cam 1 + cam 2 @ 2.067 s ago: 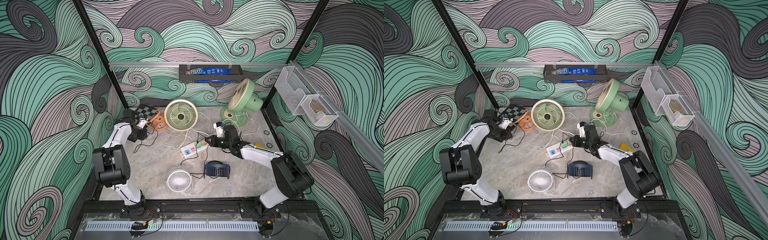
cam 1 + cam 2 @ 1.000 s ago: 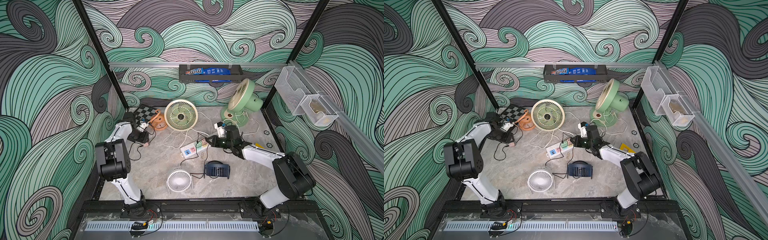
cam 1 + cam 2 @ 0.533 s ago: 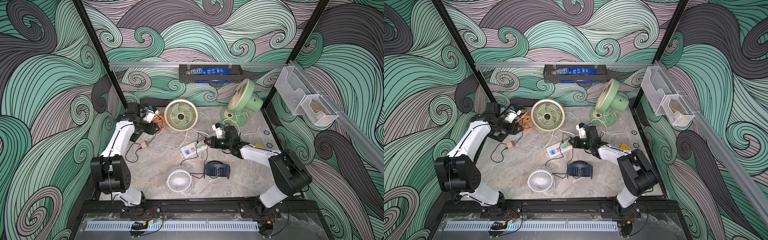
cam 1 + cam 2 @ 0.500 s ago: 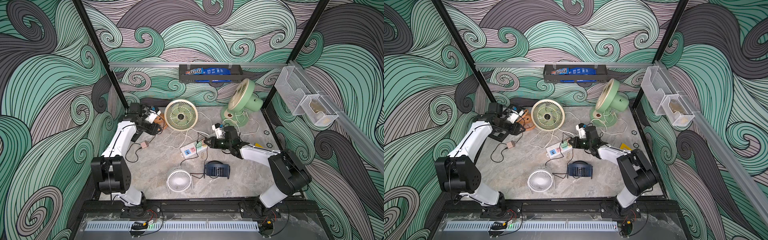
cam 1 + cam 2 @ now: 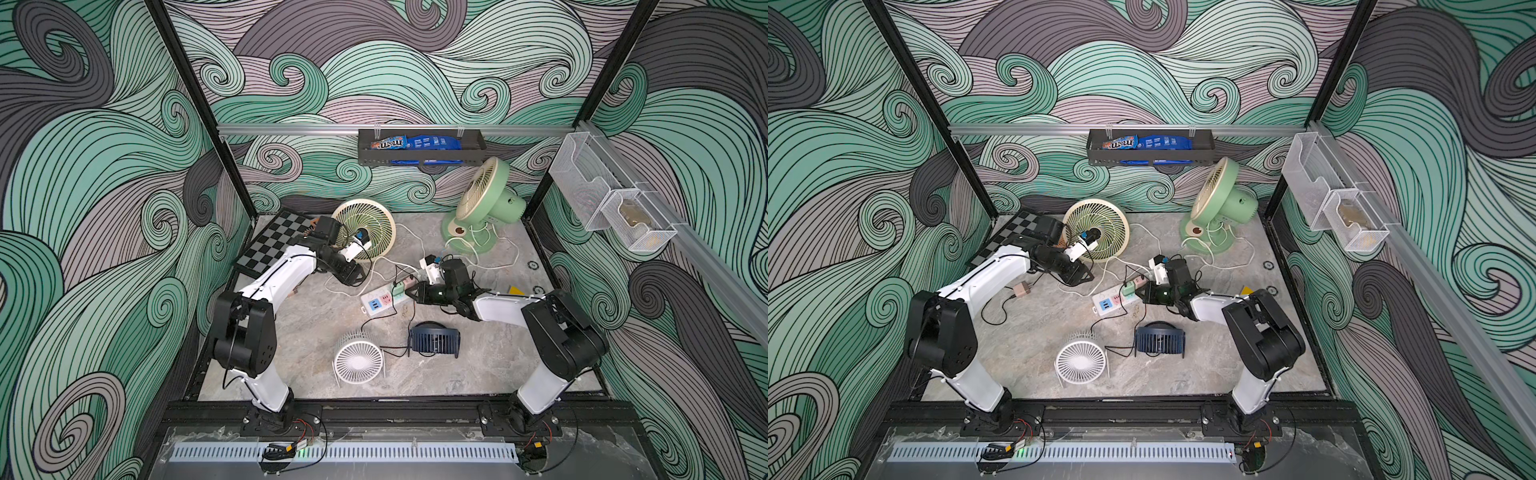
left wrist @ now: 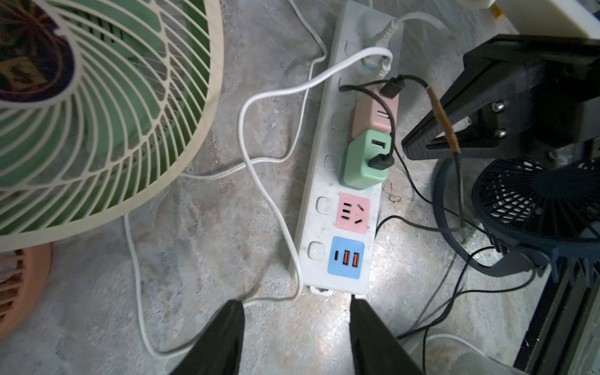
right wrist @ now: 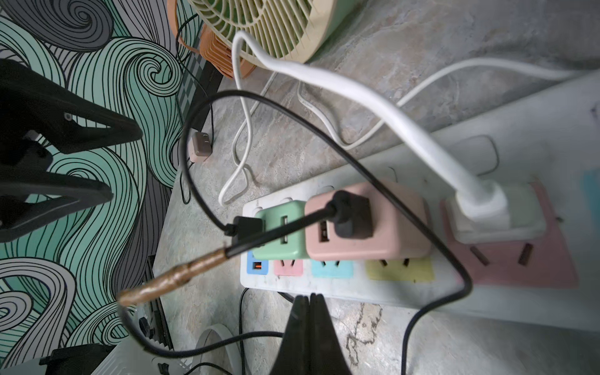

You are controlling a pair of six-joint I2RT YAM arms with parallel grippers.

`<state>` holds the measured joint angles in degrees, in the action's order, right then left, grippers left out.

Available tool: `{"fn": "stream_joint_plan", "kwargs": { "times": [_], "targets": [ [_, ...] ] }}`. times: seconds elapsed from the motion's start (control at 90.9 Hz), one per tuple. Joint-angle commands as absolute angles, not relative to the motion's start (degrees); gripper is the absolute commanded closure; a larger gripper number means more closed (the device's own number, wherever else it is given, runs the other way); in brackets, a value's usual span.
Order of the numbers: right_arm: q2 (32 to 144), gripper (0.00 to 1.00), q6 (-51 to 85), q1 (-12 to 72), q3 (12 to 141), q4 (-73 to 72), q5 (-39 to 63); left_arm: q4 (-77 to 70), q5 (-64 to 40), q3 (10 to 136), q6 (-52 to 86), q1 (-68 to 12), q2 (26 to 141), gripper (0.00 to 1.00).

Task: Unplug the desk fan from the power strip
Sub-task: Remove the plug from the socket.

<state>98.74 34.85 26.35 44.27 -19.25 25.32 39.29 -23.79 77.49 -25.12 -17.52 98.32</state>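
The power strip [image 5: 384,297] [image 6: 324,181] lies mid-table, white with pastel sockets. A green adapter [image 6: 367,159] and a pink adapter [image 7: 367,224] with black cables sit in it, and a white plug [image 7: 480,207] sits further along. A mint green desk fan [image 5: 486,203] stands at the back right, its white cord running toward the strip. My left gripper [image 6: 293,311] [image 5: 353,275] hovers open just off the strip's blue end, nothing between its fingers. My right gripper [image 7: 308,297] [image 5: 411,296] is shut and empty, tips at the strip's long side by the adapters.
A cream-grilled fan [image 5: 363,228] stands at the back, with an orange fan [image 6: 19,285] beside it. A white fan [image 5: 359,359] and a navy fan [image 5: 434,340] lie in front. A loose brown adapter [image 5: 1020,289] lies left. A checkerboard [image 5: 270,245] is at the back left, and cords cross the table.
My left arm has swung from the back left corner toward the power strip, its jaws having opened to let go of the brown adapter. The right arm has barely moved and stays shut.
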Motion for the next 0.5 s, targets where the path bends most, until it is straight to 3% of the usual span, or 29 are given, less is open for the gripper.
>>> {"fn": "stream_joint_plan", "kwargs": {
  "times": [0.0,0.484],
  "targets": [
    [100.29,0.99,34.90,25.87,43.60,-21.82,24.54,37.52,-21.70,78.19,-23.35,-19.23,100.07,0.45],
    [103.21,0.99,35.55,25.36,43.29,-23.02,22.56,36.42,-19.89,80.83,-21.55,-26.32,106.79,0.45]
  ]
}}
